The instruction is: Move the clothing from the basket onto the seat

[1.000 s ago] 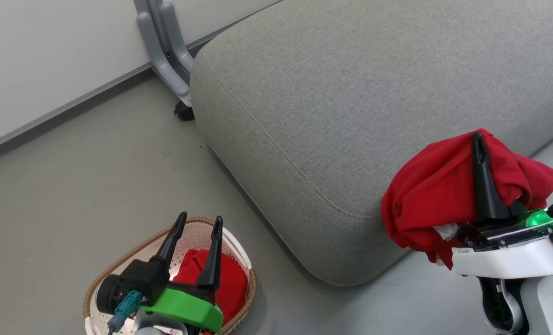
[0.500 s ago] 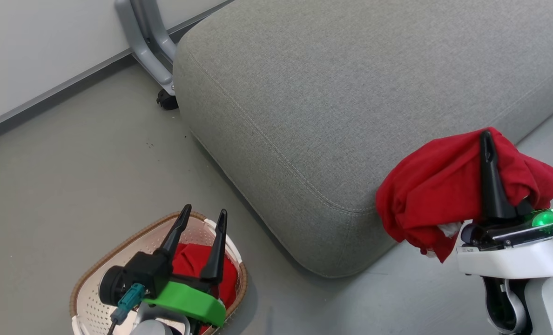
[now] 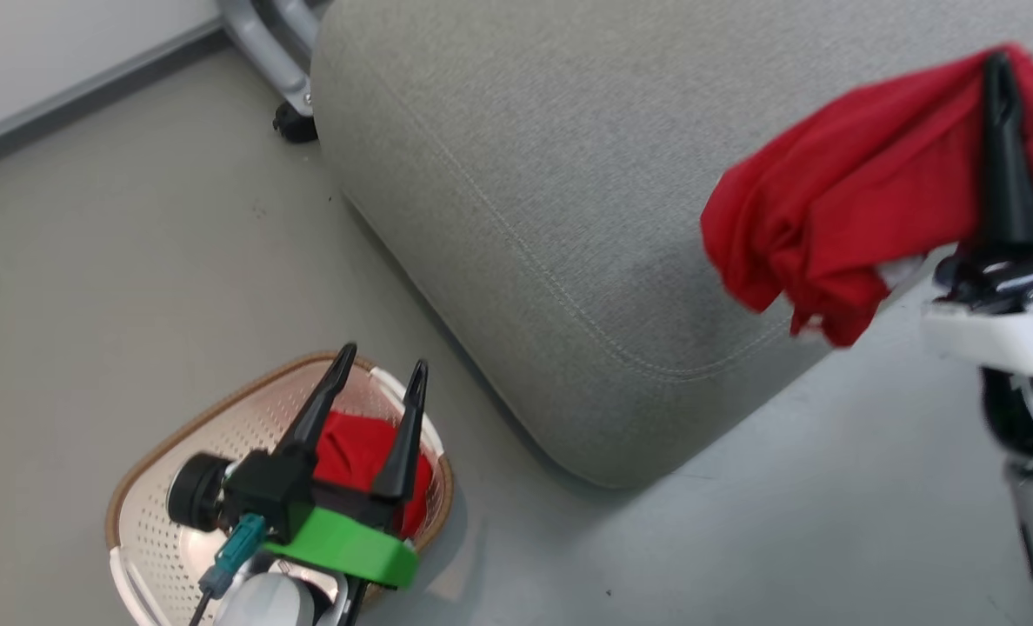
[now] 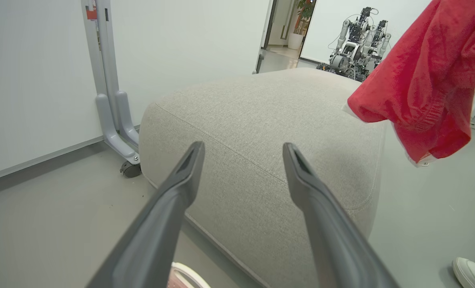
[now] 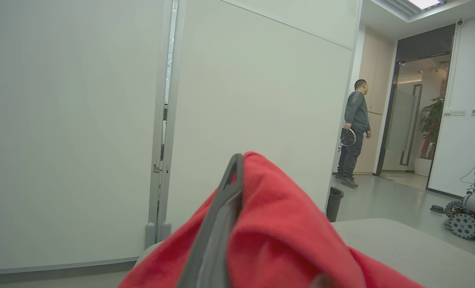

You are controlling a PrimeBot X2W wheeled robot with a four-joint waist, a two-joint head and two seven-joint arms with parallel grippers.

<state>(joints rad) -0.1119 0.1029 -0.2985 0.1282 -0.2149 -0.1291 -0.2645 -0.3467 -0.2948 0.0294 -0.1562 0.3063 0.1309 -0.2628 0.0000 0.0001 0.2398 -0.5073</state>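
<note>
1. The right claw (image 3: 999, 74) is being held shut on a soft red fabric garment with white trim (image 3: 847, 200), and the cloth is being bunched and draped around its dark fingers.
2. That garment (image 4: 421, 80) is being carried in the air by the near edge of the large grey woven-fabric seat cushion (image 3: 569, 174). In the left wrist view it is being hung clear of the cushion (image 4: 261, 120), resting on nothing.
3. The left claw (image 3: 383, 358) is being held wide open and empty, with its two fingers spread well apart.
4. A second red fabric garment (image 3: 356, 452) is being seen beneath the left claw, lying crumpled inside the small cream perforated plastic basket with a brown woven-look rim (image 3: 177, 426).
5. The basket is being stood on the smooth grey floor (image 3: 134, 261), near the seat's rounded front corner.
6. A grey metal stand foot with a black castor (image 3: 295, 122) is being seen at the seat's far corner, beside the white wall.
7. Farther off, a person in dark clothes (image 5: 355, 136) is being shown standing near a doorway, and another wheeled robot (image 4: 353, 44) is being seen behind the seat.
</note>
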